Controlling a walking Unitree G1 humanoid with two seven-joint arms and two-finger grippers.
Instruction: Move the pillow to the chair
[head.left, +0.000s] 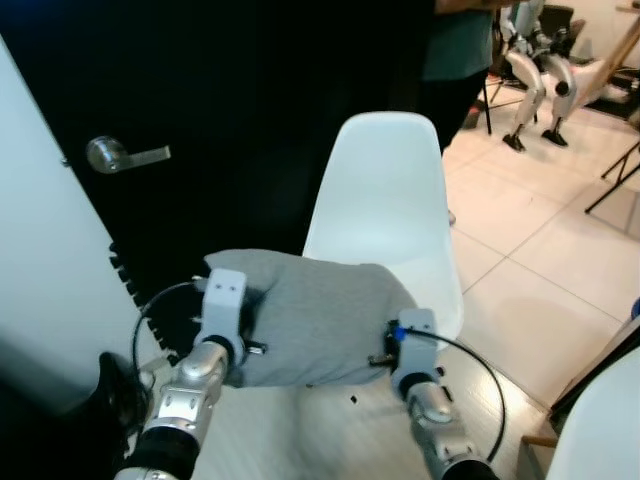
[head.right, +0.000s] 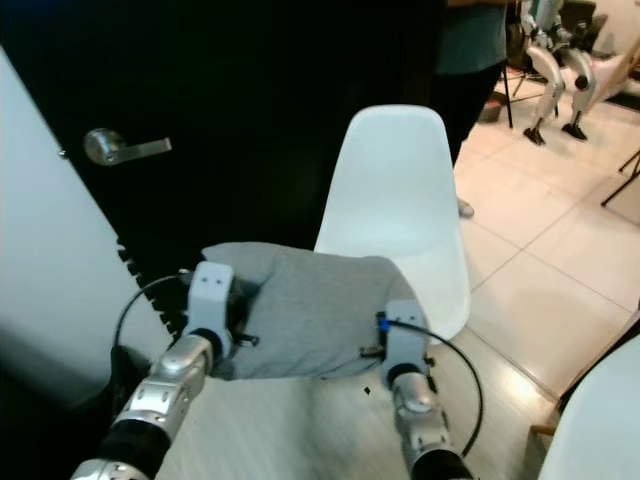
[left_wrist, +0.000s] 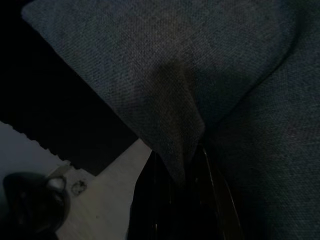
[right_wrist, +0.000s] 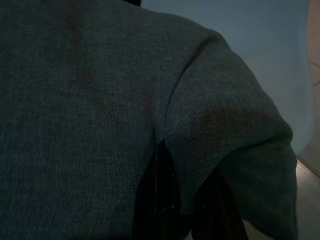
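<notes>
In the left wrist view the black fingers (left_wrist: 170, 200) were pinched on a fold of grey cloth, and in the right wrist view the other pair of fingers (right_wrist: 160, 200) were likewise closed into a crease of the same fabric. So the left gripper (head.left: 238, 335) held the left end of the grey pillow (head.left: 315, 315) and the right gripper (head.left: 400, 345) held its right end, the pillow hanging between them above the pale floor (head.left: 300, 430), its long axis running across from one arm to the other.

The white chair (head.left: 385, 200) stood straight ahead, just beyond the pillow, its back rising behind it. The pillow's far edge overlapped the seat's front in both eye views, but whether cloth was touching the seat or only hanging before it could not be told. Judged from this, the coming move was forward and down onto the seat, with the right arm the nearer to it.

The seat itself was mostly hidden by the pillow, and the fingertips were buried in cloth. To the left was a black door with a lever handle (head.left: 125, 153); behind the chair a person's legs (head.left: 445, 90) were cut off, and another robot (head.left: 535, 80) stood farther back
</notes>
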